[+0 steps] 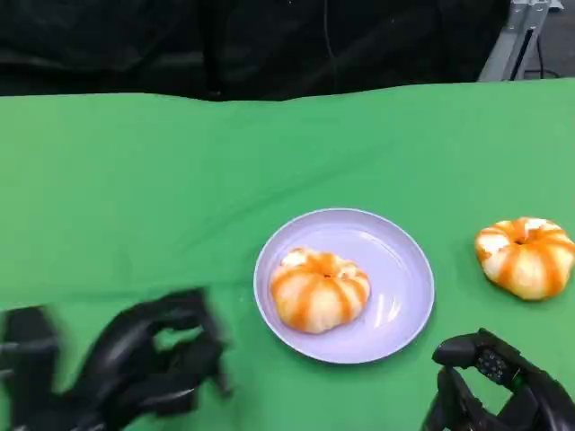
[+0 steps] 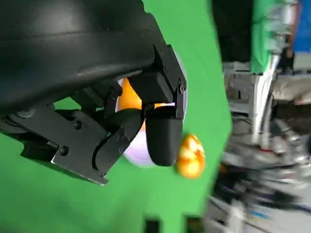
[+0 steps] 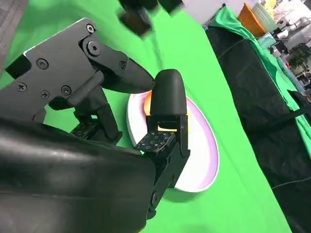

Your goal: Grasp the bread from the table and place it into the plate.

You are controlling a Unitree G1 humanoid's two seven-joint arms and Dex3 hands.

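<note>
A lavender plate sits mid-table with one orange-and-white striped bread lying in it. A second bread of the same kind rests on the green cloth to the plate's right. My left hand hovers blurred at the plate's left, fingers nearly closed and holding nothing. My right hand is low at the near right, in front of the second bread, and also holds nothing. In the left wrist view, the plate and the second bread show past my fingers. The right wrist view shows the plate beyond my fingers.
A green cloth covers the table, and a black backdrop hangs behind its far edge. A metal stand rises at the back right. Bare cloth stretches left of and behind the plate.
</note>
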